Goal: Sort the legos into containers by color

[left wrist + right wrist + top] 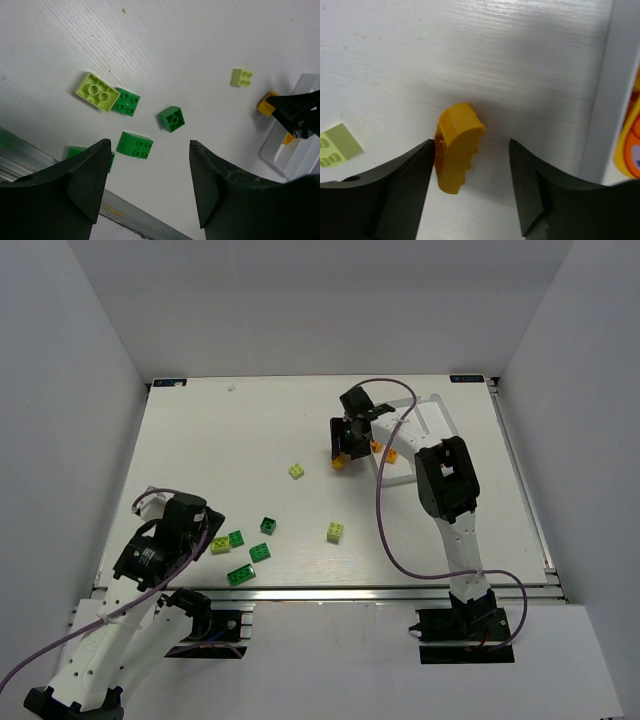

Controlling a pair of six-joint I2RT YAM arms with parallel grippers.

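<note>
My right gripper [345,452] hangs open just left of the white tray [432,412]. A curved orange lego [455,150] lies on the table between its fingers, against the left finger [415,175] and apart from the right one; it is also the orange lego [338,464] in the top view. Two orange legos [384,451] sit in the tray's near compartment. My left gripper [150,150] is open and empty at the front left. Ahead of it lie dark green legos [134,144] [172,118] [125,102] and a yellow-green lego [97,91].
More yellow-green legos [297,471] [335,532] lie mid-table. A dark green lego [240,575] rests near the table's front metal rail [400,592]. The tray's wall [605,100] stands right of my right gripper. White walls enclose the table.
</note>
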